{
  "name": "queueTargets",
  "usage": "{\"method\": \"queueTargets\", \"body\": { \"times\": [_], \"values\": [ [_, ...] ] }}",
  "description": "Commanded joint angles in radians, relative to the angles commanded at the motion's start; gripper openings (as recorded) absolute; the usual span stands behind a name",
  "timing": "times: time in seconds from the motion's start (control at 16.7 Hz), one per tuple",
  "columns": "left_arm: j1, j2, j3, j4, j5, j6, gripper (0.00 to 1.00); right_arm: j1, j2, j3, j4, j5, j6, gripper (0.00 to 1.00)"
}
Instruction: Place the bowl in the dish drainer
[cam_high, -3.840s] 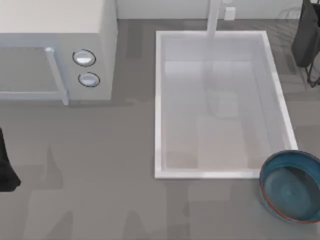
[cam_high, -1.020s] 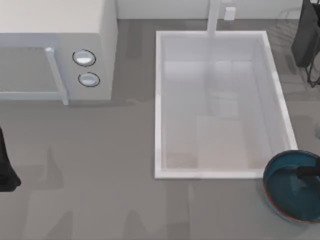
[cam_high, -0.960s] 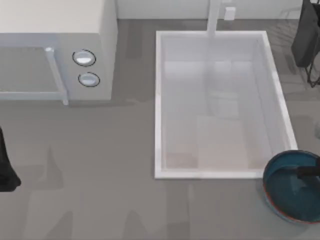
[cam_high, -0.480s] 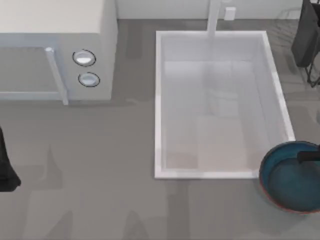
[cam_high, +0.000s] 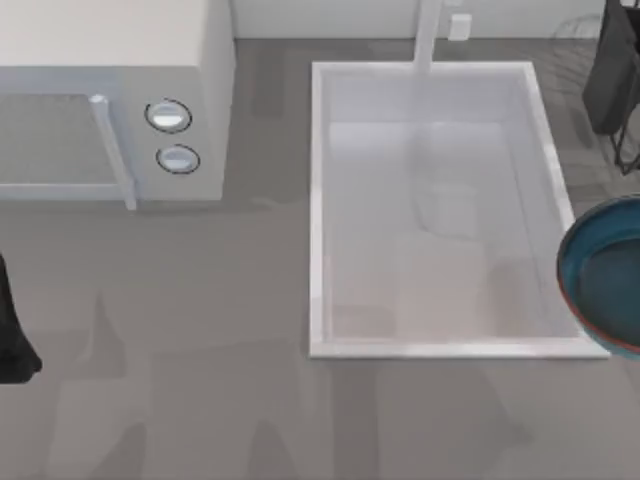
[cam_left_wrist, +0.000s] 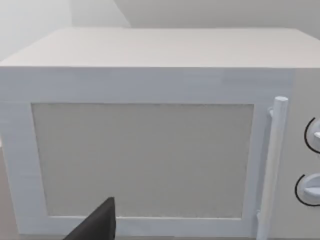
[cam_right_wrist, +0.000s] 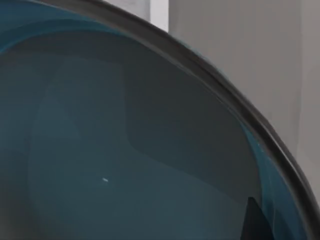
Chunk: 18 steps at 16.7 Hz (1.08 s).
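Note:
The blue bowl (cam_high: 606, 276) with its reddish-brown rim hangs at the table's right edge, over the sink's near right corner and partly cut off by the picture's border. In the right wrist view the bowl's glossy inside (cam_right_wrist: 125, 150) is very close, and one dark fingertip (cam_right_wrist: 251, 222) of my right gripper rests against the inner wall by the rim, shut on the bowl. The dish drainer (cam_high: 622, 150), thin dark wires, stands at the far right beyond the sink. My left gripper (cam_high: 12, 340) is parked at the left edge.
A white sink basin (cam_high: 318, 200) fills the middle right, with a faucet (cam_high: 428, 35) at its far side. A white microwave (cam_high: 110, 100) stands at the back left, its door and handle (cam_left_wrist: 272, 165) close in the left wrist view. Open grey counter lies in front.
The bowl has been lifted off the counter and carried up and to the right, from in front of the sink to beside its right rim. The left arm has not moved.

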<state>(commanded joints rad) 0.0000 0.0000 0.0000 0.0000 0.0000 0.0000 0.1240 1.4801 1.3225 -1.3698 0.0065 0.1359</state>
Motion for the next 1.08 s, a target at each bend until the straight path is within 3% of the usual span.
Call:
{"method": "queueTargets", "body": {
  "times": [0.24,0.66,0.84,1.08],
  "values": [
    [0.0,0.0,0.0,0.0,0.0,0.0,1.0,-0.003,-0.04,0.139,-0.143,0.001,-0.005,0.0],
    [0.0,0.0,0.0,0.0,0.0,0.0,1.0,-0.007,-0.046,0.145,-0.138,-0.007,-0.006,0.0],
    [0.0,0.0,0.0,0.0,0.0,0.0,1.0,-0.065,-0.083,0.128,-0.047,-0.057,-0.015,0.0],
    [0.0,0.0,0.0,0.0,0.0,0.0,1.0,-0.212,-0.158,0.073,0.212,-0.176,-0.034,0.0]
  ]
}}
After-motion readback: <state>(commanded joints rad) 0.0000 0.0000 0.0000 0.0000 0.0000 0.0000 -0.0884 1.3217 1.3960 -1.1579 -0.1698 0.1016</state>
